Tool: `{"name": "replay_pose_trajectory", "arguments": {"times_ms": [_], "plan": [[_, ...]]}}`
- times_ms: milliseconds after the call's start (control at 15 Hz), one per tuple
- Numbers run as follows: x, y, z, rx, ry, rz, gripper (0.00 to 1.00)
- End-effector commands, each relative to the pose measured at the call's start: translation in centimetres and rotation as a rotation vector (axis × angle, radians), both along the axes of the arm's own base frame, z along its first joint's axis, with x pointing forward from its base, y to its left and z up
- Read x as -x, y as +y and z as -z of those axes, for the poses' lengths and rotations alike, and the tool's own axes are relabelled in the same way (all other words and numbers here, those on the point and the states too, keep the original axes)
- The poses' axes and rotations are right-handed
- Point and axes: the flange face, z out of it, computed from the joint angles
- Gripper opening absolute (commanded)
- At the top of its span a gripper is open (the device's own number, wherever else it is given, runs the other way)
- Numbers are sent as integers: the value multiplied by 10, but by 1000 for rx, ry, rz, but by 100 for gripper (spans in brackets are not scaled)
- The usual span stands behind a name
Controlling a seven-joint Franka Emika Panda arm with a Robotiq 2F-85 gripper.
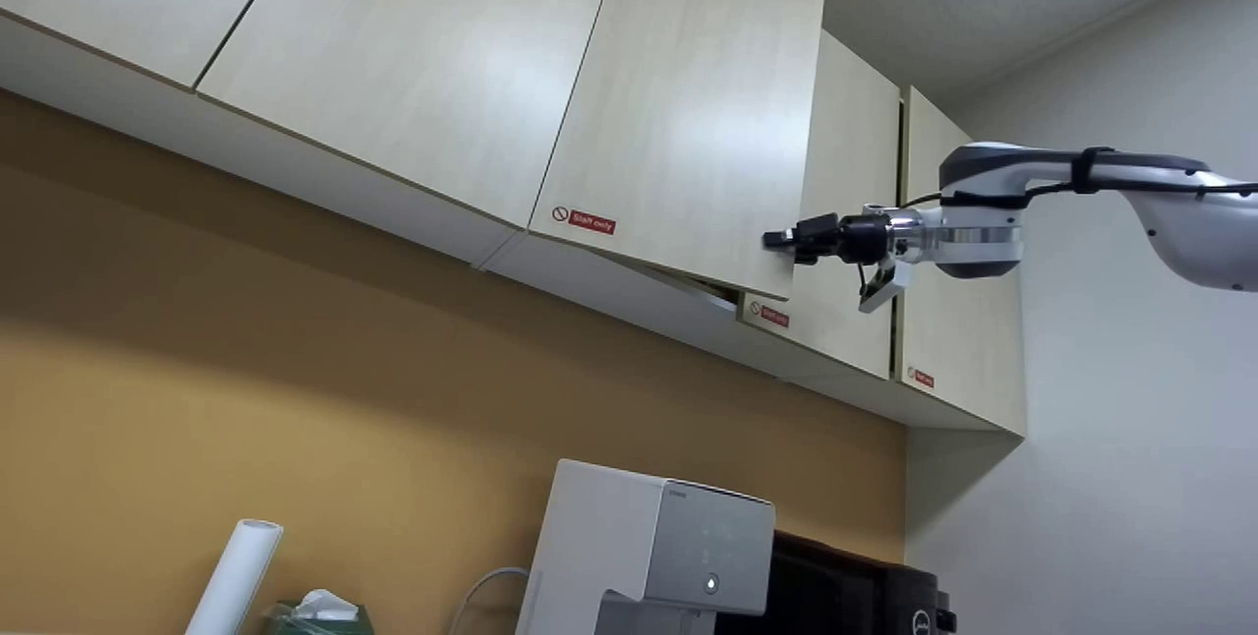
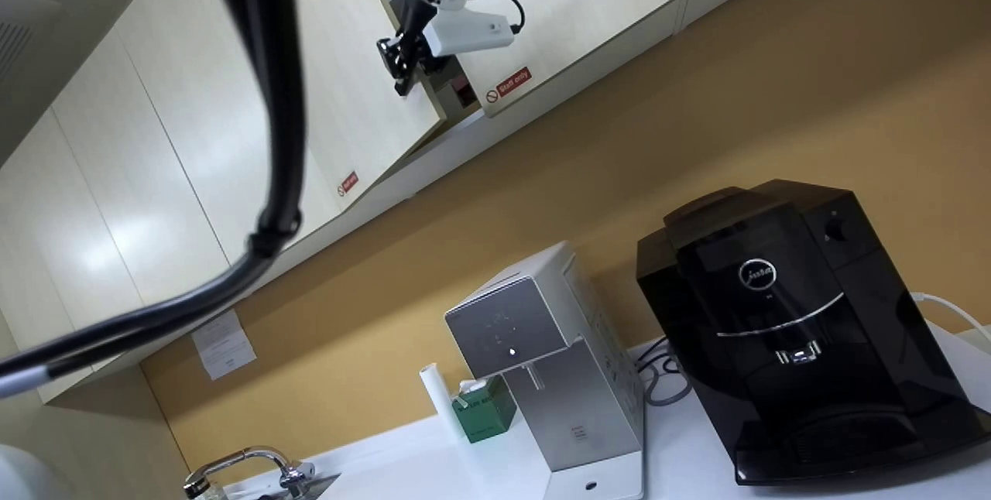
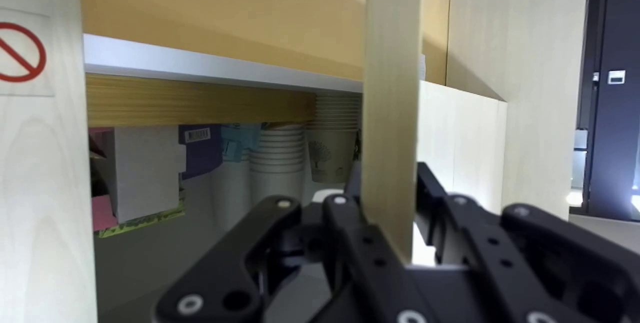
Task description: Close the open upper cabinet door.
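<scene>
Ochre wall (image 1: 334, 399) behind; overhead cabinet door (image 1: 688, 114) hangs ajar, free edge pinched by the gripper (image 3: 390, 188), jaws either side (tightness hard to tell). Grasp looks done; swinging it flush remains.

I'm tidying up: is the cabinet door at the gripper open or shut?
Partly open: the upper cabinet door stands out at an angle; stacked cups show inside.

Red rectangular "Staff only" labels (image 2: 513, 82) are suggesting a workplace kitchenette — a boxy black coffee machine (image 2: 793, 322) and curved chrome tap (image 2: 249, 453) are sharing a flat white counter (image 2: 433, 465).
</scene>
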Motion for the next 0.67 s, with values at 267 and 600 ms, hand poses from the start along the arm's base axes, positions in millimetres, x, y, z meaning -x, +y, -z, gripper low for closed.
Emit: {"name": "replay_pose_trajectory", "arguments": {"times_ms": [267,600], "plan": [[-10,-17,-26,2,56,-115,7],[-16,-29,-33,3,61,-132,7]]}}
